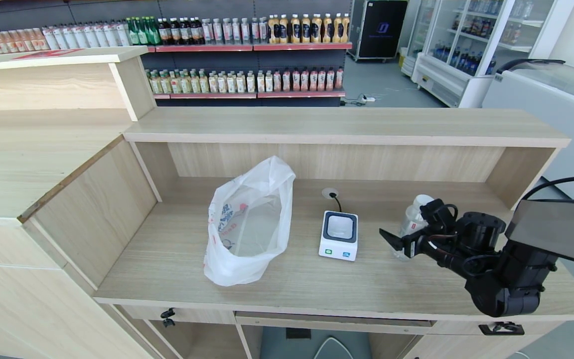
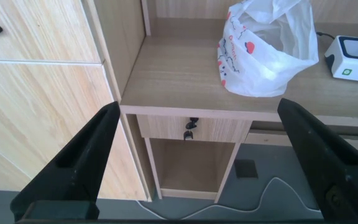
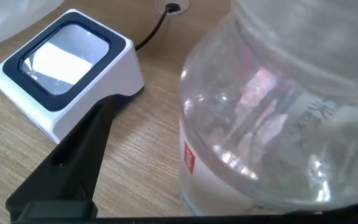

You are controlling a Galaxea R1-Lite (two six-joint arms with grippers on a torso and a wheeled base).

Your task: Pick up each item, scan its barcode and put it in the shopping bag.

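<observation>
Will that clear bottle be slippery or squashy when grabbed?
Probably slippery: the bottle has smooth, glossy, rounded walls. Likely squashy too, as the clear plastic looks thin. It stands upright, so a sideways nudge might tip it.

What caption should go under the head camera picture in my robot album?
Open right claw at a clear bottle beside the white scanner, shopping bag standing open on the wooden counter.

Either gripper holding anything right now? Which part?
Nothing held. Right gripper open around the bottle, visible finger clear of its side; left gripper open, empty.
</observation>
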